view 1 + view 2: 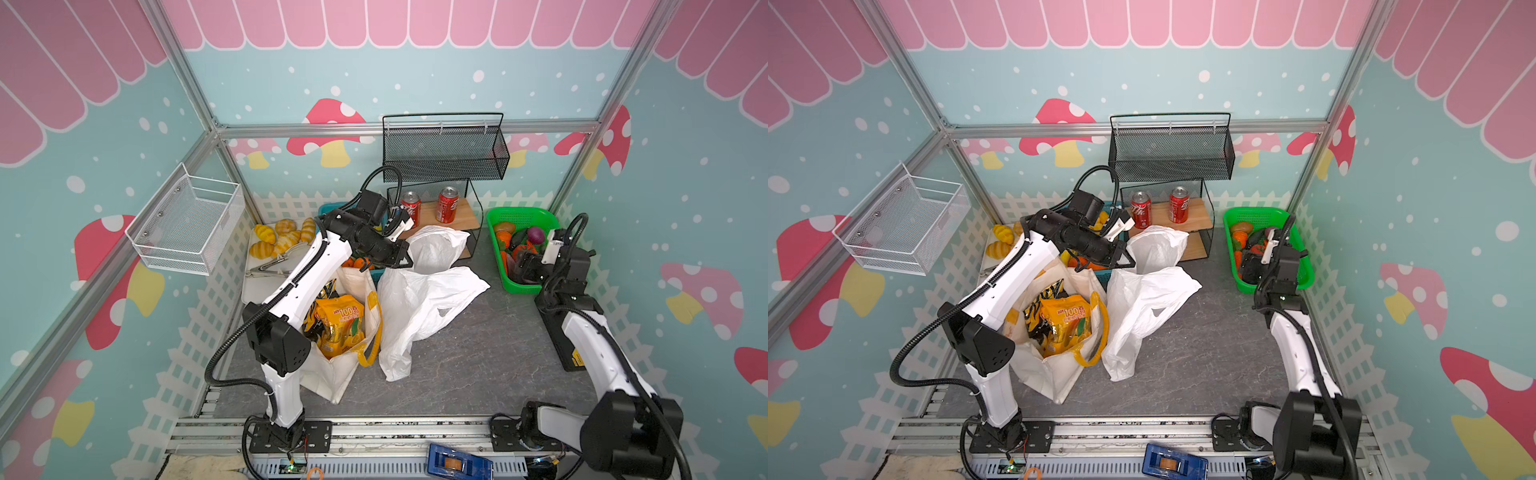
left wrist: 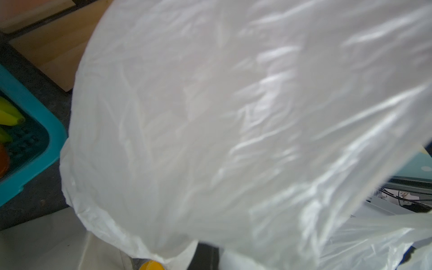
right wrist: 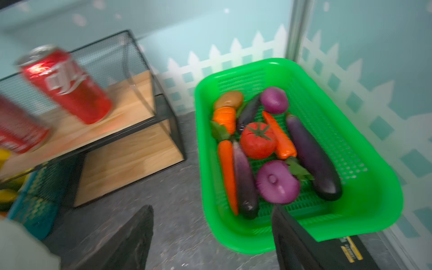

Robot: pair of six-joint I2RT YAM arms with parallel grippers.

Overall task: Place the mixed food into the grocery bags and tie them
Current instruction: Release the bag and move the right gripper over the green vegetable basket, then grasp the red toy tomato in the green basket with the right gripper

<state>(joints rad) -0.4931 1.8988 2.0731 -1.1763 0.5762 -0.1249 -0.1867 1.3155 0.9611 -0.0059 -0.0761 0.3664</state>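
The cream tote [image 1: 332,374] stands open at the front left with the orange-yellow packet [image 1: 338,328] and the black-and-yellow packet [image 1: 1036,309] inside. Beside it lies the white plastic bag [image 1: 419,307], its upper part lifted by my left gripper [image 1: 405,227], which is shut on it. Crinkled plastic [image 2: 233,117] fills the left wrist view and hides the fingers. My right gripper [image 3: 210,233] hangs open and empty over the near end of the green basket [image 3: 374,198]. In the basket lie a tomato [image 3: 257,140], carrots [image 3: 228,173], eggplants [image 3: 313,159] and purple onions.
Red cans [image 1: 446,203] stand on a wooden shelf under a black mesh rack [image 1: 444,145]. A teal basket [image 2: 30,149] of bananas and oranges sits behind the tote. Bread and tongs [image 1: 274,241] lie back left. A black box [image 1: 569,345] lies by the right arm.
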